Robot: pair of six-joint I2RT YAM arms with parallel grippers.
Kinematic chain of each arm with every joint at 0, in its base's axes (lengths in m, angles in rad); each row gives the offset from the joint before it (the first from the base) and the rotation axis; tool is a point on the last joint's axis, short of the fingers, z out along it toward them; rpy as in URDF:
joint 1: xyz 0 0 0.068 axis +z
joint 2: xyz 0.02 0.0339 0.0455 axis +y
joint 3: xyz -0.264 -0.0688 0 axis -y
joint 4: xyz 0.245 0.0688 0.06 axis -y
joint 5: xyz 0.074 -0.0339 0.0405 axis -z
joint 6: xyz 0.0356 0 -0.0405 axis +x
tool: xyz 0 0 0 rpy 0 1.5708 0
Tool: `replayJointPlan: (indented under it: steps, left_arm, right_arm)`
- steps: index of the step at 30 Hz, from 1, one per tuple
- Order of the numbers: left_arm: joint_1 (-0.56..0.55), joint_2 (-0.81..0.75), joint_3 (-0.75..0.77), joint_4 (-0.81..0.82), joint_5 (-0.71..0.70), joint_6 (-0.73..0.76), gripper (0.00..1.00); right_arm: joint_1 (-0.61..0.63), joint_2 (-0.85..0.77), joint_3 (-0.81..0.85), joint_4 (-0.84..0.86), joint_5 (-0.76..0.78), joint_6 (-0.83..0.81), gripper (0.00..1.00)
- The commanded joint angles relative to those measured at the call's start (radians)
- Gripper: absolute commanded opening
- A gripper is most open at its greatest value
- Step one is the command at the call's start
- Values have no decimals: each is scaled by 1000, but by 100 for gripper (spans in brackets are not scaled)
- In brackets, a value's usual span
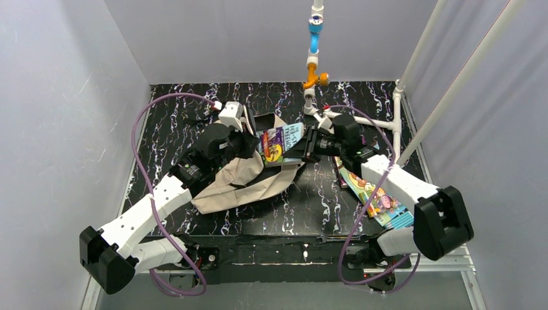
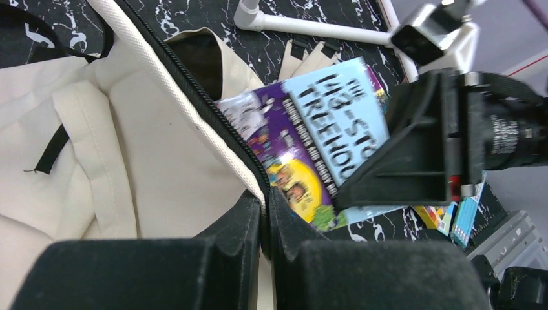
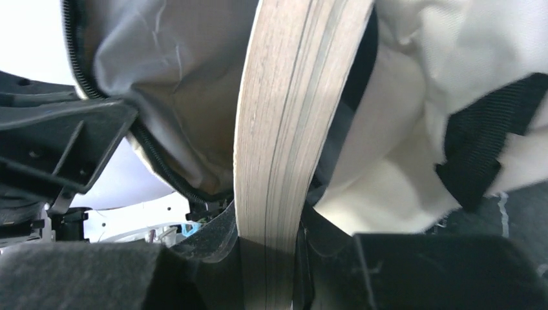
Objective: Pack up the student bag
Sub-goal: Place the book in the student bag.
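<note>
The beige student bag (image 1: 239,184) lies on the black marbled table, its zippered opening facing right. My left gripper (image 2: 266,197) is shut on the bag's zipper edge (image 2: 226,129) and holds that rim up. A colourful purple and light-blue book (image 1: 282,142) sits half inside the opening. My right gripper (image 3: 271,226) is shut on this book; its page edge (image 3: 291,116) stands between the jaws, with the bag's fabric (image 3: 187,97) on both sides. The two grippers are close together at the bag's mouth.
A second colourful book (image 1: 378,197) lies on the table under the right arm. A white pipe frame with orange and blue fittings (image 1: 315,58) stands at the back, and more pipes (image 1: 394,119) run along the right side. Pale walls enclose the table.
</note>
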Motion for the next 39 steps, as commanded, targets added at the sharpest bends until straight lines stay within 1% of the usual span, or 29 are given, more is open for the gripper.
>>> replayJointPlan:
  steps: [1,3,6,7,9,11,13,15,16,18,20,22,24,25,27,28,30,32,35,38,39]
  left_arm:
    - [-2,-37,-3,88,43,66,0]
    - [-2,-32,1,86,64,84,0]
    - [-2,3,41,40,109,106,0]
    - [-2,14,47,36,139,108,0]
    - [-2,33,58,28,155,109,0]
    - [4,43,82,-33,56,78,0]
    - [30,46,109,-95,34,84,0]
    - [82,40,117,-106,95,104,0]
    - [105,38,113,-98,156,113,0]
    - [148,57,115,-90,286,132,0]
    - [156,92,152,-164,282,168,0]
    - [160,116,174,-211,281,203,0]
    - [165,107,162,-210,266,216,0]
    - [167,93,145,-198,258,218,0]
    - [176,67,103,-183,253,218,0]
    - [181,59,93,-184,258,217,0]
    - [185,49,75,-199,271,214,0]
    - [185,31,48,-203,269,196,0]
    - [185,7,-22,-151,289,148,0]
    - [185,16,-73,-96,311,85,0]
    - [185,26,-80,-93,322,71,0]
  right_arm:
    - [101,69,29,293,32,125,1]
    - [144,167,29,418,12,207,1]
    - [206,305,38,669,-2,349,1]
    - [231,349,57,726,23,355,1]
    - [279,444,109,794,78,335,1]
    - [309,531,120,933,143,333,2]
    - [323,596,141,1018,187,315,8]
    - [327,656,196,1029,159,290,14]
    - [331,679,218,1016,149,268,16]
    - [341,710,255,928,165,203,20]
    - [342,744,268,889,186,168,22]
    - [342,769,278,862,191,155,30]
    - [340,749,266,825,198,136,42]
    - [340,724,259,759,215,109,52]
    - [333,662,249,584,268,28,72]
    - [327,632,245,514,285,-11,79]
    - [311,574,252,309,323,-95,89]
    - [287,510,237,132,329,-170,93]
    - [263,384,216,-102,376,-295,98]
    - [250,244,202,-330,506,-407,98]
    - [242,203,203,-409,576,-434,98]
